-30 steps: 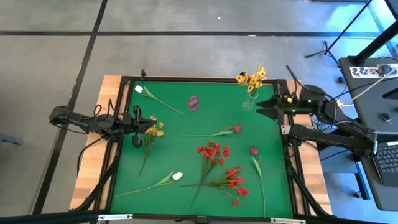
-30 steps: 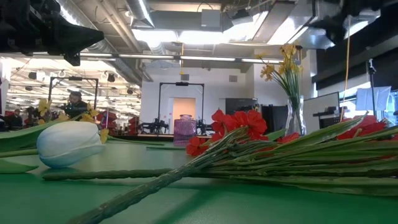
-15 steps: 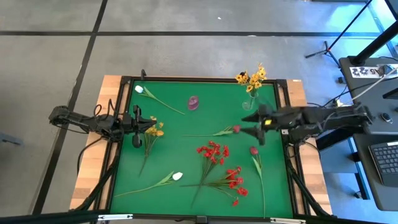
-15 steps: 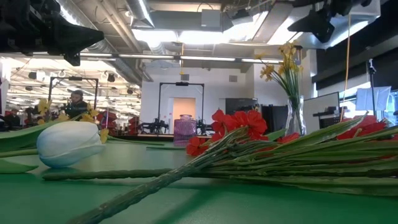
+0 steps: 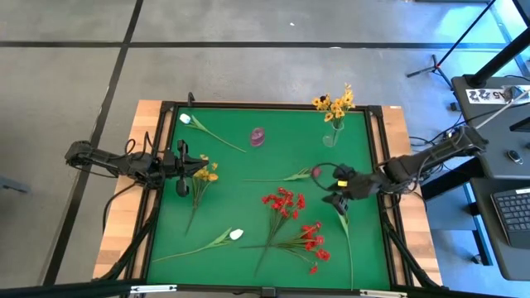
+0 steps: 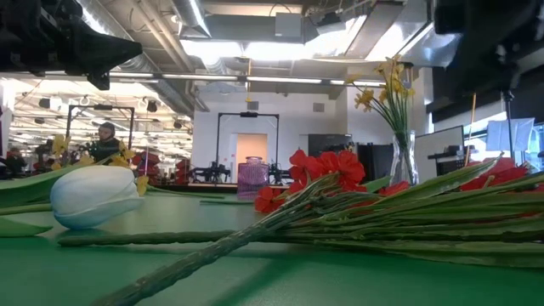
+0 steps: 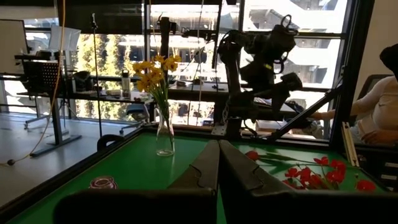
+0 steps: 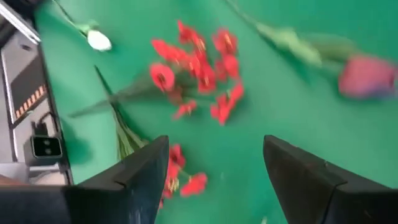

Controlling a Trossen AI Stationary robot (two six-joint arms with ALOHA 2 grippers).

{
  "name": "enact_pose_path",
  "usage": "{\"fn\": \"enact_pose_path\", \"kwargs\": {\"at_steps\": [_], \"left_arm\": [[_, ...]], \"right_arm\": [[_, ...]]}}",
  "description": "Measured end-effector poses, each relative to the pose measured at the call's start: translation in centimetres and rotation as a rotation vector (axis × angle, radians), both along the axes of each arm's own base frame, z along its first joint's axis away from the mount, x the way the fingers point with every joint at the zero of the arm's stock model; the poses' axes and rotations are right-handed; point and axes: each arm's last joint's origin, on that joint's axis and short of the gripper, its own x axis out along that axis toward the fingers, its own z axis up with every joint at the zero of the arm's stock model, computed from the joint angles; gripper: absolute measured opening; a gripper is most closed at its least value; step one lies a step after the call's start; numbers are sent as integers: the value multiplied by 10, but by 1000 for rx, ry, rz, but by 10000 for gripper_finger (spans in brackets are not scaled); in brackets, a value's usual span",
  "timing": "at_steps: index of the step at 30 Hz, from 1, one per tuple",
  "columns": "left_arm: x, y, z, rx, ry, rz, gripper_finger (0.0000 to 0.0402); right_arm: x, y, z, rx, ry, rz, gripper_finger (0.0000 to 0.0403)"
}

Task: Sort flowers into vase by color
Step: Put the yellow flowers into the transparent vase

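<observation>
Yellow sprays stand by their stems in a clear vase (image 5: 333, 134) (image 7: 164, 135) (image 6: 401, 161) near the far right corner. A small purple vase (image 5: 257, 136) stands near the far edge. Flat on the green mat lie red sprays (image 5: 284, 201) (image 8: 196, 62) (image 6: 327, 170), a second red bunch (image 5: 313, 240), a yellow spray (image 5: 205, 172), two white tulips (image 5: 185, 118) (image 5: 236, 235) and two pink-red tulips (image 5: 315, 171) (image 5: 338, 200). My right gripper (image 5: 335, 187) (image 8: 214, 180) hovers open between the two pink-red tulips. My left gripper (image 5: 184, 165) (image 7: 217, 168) waits shut beside the yellow spray.
A dark raised frame (image 5: 377, 165) borders the mat. The left arm (image 5: 116, 161) lies along the left edge, and the right arm (image 5: 414, 165) reaches in from the right. A person (image 7: 376, 118) sits beyond the right side.
My right gripper has swung away from the clear vase at the far right, toward the table's near edge and middle. It now hangs over the mat by the pink-red tulips. No flower has moved.
</observation>
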Motion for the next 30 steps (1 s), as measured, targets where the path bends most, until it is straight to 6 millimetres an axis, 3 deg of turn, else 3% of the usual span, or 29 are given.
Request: {"fn": "enact_pose_path", "kwargs": {"at_steps": [7,30], "left_arm": [[0,0,0,0,0,0,0],[0,0,0,0,0,0,0]], "right_arm": [[-10,10,-8,78,115,-52,259],[-6,8,-4,-74,12,-49,259]]}}
